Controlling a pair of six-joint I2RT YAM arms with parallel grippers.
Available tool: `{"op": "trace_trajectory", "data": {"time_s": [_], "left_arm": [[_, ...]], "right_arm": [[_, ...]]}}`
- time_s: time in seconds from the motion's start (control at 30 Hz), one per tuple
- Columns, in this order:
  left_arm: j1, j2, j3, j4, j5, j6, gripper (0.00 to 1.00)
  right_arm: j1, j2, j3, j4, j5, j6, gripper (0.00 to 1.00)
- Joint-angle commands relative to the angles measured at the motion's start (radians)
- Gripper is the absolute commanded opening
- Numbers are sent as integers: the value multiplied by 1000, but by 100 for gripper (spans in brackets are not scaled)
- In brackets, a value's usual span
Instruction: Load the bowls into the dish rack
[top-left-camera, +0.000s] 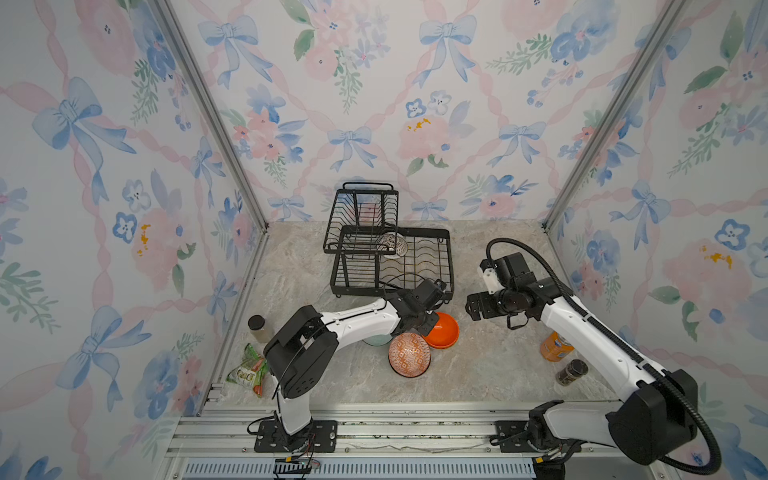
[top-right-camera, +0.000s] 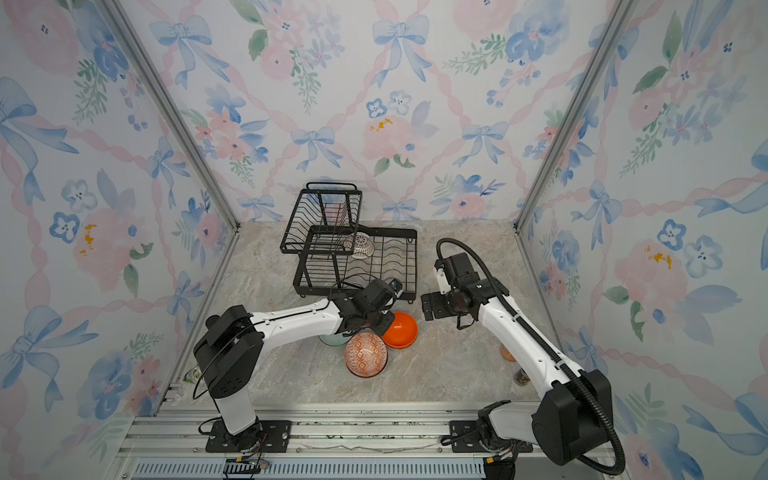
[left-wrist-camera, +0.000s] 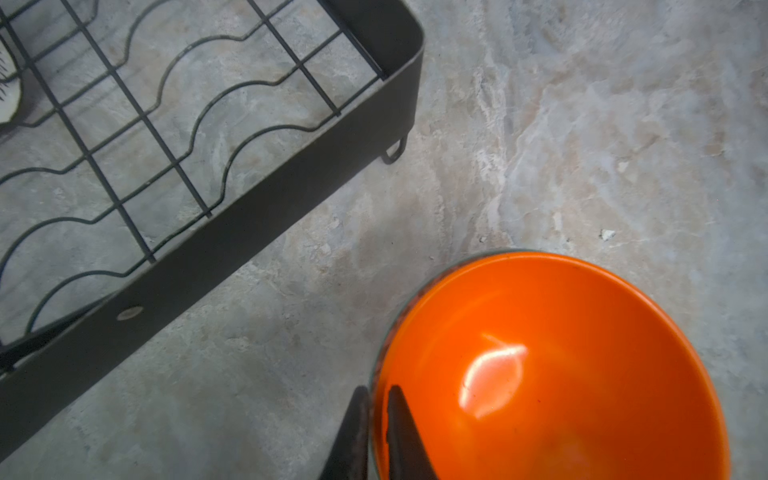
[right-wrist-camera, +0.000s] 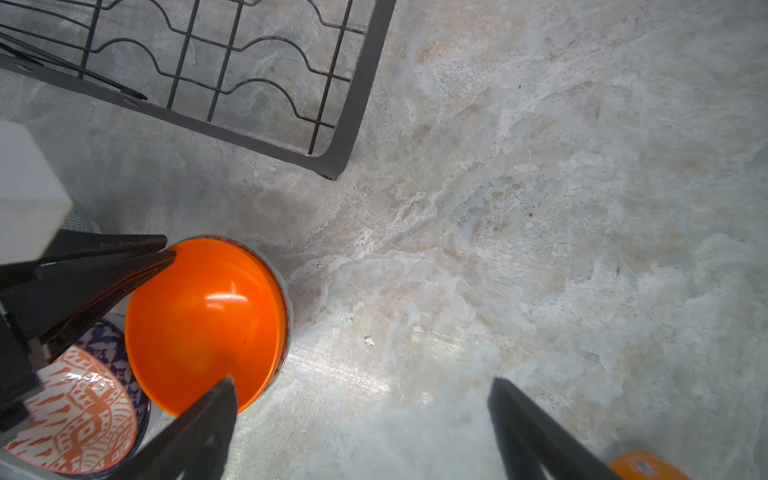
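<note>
Rim of orange bowl (left-wrist-camera: 561, 374) sits pinched in left hand (left-wrist-camera: 378, 390); right hand (right-wrist-camera: 361, 382) gapes empty.

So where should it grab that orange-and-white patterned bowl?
Probably the thin rim on its free near side, from above, one finger inside, one outside. The orange-white patterned bowl lies mouth-up, with the plain orange bowl and left gripper crowding its far side.

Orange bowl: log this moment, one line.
left gripper: shut on orange bowl rim | right gripper: open | dish rack: white-black bowl inside
</note>
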Motion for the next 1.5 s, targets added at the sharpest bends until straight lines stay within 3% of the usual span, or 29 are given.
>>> {"op": "trace_trajectory", "data": {"time_s": [0.0, 0.27, 0.77, 0.8, 0.87, 0.93, 1.1, 1.2, 1.47], "left_arm": [[-2, -14, 3, -18, 13, 10, 12], [-1, -31, -3, -21, 0, 10, 0], [-4, -96, -6, -24, -65, 23, 0], [-3, -96, -9, -25, -65, 24, 4], [-4, -92, -15, -25, -59, 27, 22], [-3, -87, -18, -25, -51, 27, 32], [-3, -72, -12, -43, -51, 23, 36], [-3, -55, -3, -62, -58, 24, 35], [-3, -33, 1, -73, -49, 18, 17]], "right_arm": [[8, -17, -15, 6, -12, -6, 97], [9, -22, -16, 6, -12, -7, 97], [10, -25, -23, 7, -9, -6, 97], [10, -26, -23, 7, -9, -6, 97], [9, -26, -25, 7, -10, -6, 97], [9, -26, -24, 6, -10, -6, 97], [12, -26, -24, 7, -11, -6, 97], [12, -26, -22, 7, -12, -6, 97], [14, -27, -20, 6, -12, -8, 97]]}}
